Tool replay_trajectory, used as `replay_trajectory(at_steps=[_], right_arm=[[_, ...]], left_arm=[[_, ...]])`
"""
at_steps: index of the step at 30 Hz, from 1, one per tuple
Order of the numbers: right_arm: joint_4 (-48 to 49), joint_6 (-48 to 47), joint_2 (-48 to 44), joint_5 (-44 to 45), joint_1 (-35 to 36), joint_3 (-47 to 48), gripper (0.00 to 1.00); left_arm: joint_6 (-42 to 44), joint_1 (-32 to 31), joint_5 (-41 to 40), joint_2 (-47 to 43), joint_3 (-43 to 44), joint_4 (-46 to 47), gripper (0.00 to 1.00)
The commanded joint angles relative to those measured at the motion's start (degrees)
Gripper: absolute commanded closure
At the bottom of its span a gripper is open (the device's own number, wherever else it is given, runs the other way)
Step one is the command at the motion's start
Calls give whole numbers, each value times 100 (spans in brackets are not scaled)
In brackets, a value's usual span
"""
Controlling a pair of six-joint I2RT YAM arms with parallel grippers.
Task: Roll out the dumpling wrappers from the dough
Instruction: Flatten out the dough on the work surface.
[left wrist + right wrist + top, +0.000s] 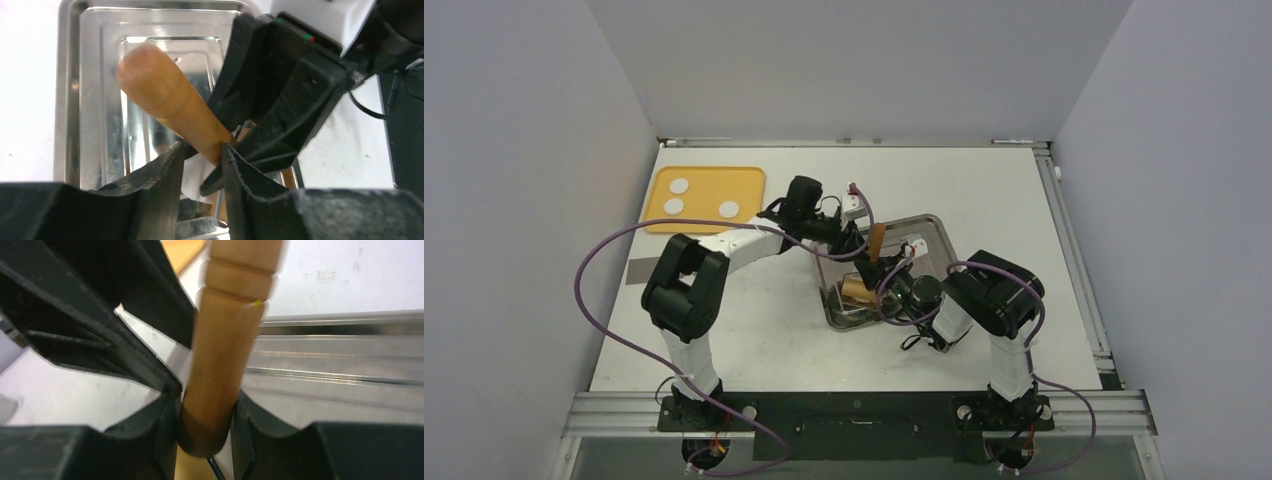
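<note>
Between the right gripper's (205, 405) fingers (150, 435), the right wrist view shows a wooden rolling pin (225, 340) clamped near its lower end, both pads pressed to the wood; the left wrist view shows the left gripper (201, 152) closing beside the same pin, its fingertips (160, 175) still apart, with the right gripper's black fingers crossing just to the right; a white patch shows below the left fingers, and I cannot tell what it is; under the pin lies a metal tray (70, 100), its rim also visible past the pin from the right wrist; only the top view shows the rest: both arms meet over the tray on the table (1004, 200), and the dough (679, 185), three small white rounds, sits well apart on a yellow board (709, 180) at the far left.
</note>
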Motion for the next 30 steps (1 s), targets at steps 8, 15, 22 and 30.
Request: replay_trajectory(at_steps=[8, 15, 22, 30], right_arm=[[-825, -355, 1248, 210, 76, -1070, 92], [-1955, -710, 255, 254, 291, -648, 92], [-2965, -1023, -1514, 323, 322, -383, 92], [-3078, -1379, -2722, -525, 368, 93, 92]], left_arm=[[282, -136, -67, 1, -977, -1141, 100], [415, 71, 258, -354, -375, -1858, 100], [793, 347, 415, -1038, 311, -2792, 88], [444, 712, 1181, -1455, 765, -2889, 56]])
